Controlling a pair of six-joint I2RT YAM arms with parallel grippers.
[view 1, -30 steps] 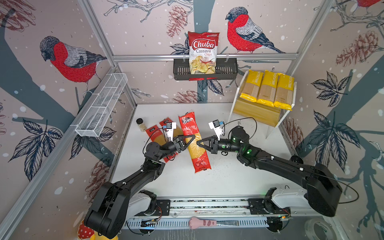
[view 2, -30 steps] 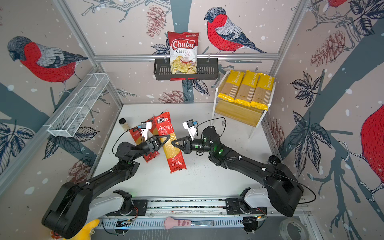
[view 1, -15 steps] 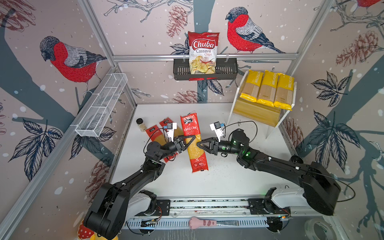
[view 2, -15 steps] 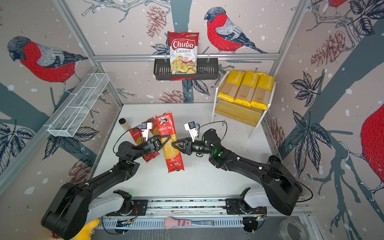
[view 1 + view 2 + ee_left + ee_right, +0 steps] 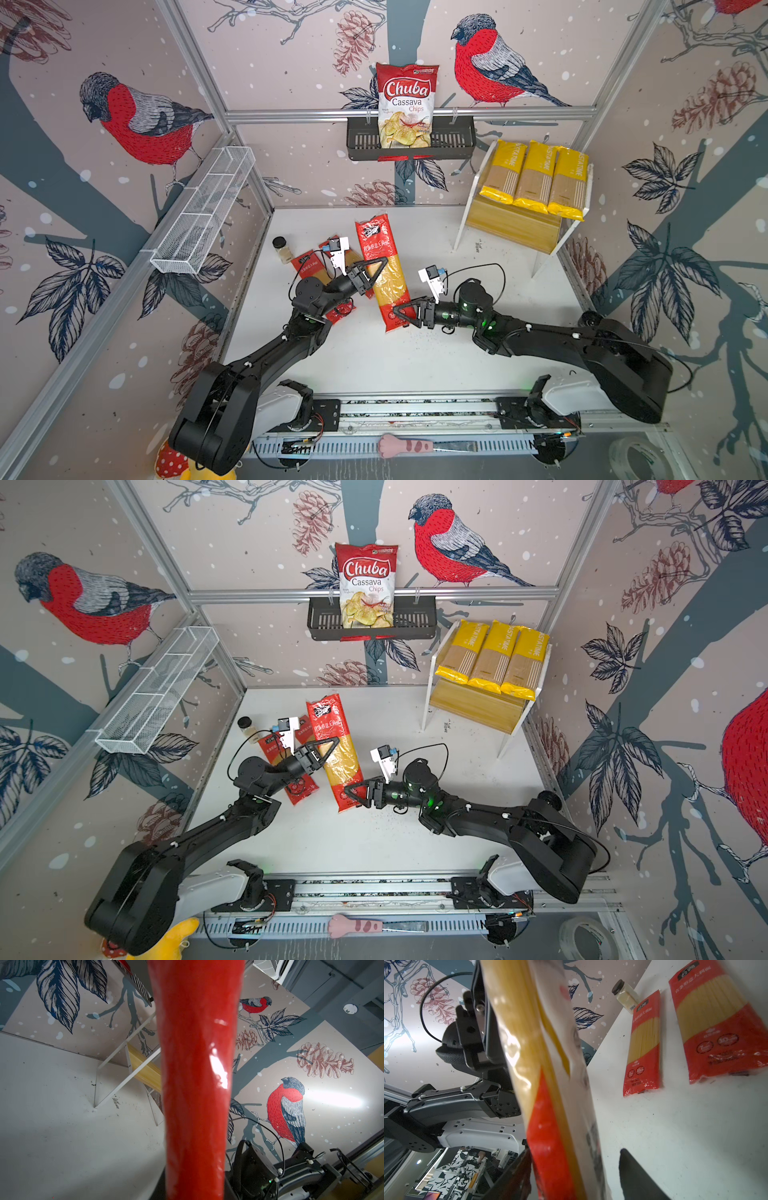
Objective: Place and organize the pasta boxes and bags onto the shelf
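The chips bag (image 5: 407,104) read "Chuba Cassava Chips"; the yellow packets (image 5: 536,174) showed "STATIME" along their tops; the red packets (image 5: 644,1043) carried Chinese lettering, with "7" and "10" in circles near one end

A chips bag (image 5: 406,104) stands upright in the black basket (image 5: 453,143) on the back rail, a white wire basket (image 5: 203,212) hangs on the left wall, a dark-capped jar (image 5: 281,249) sits on the table (image 5: 415,374), and a pink paw tool (image 5: 401,446) lies in front

3 packets (image 5: 536,180) on shelf (image 5: 511,227); jar (image 5: 281,249) far left.
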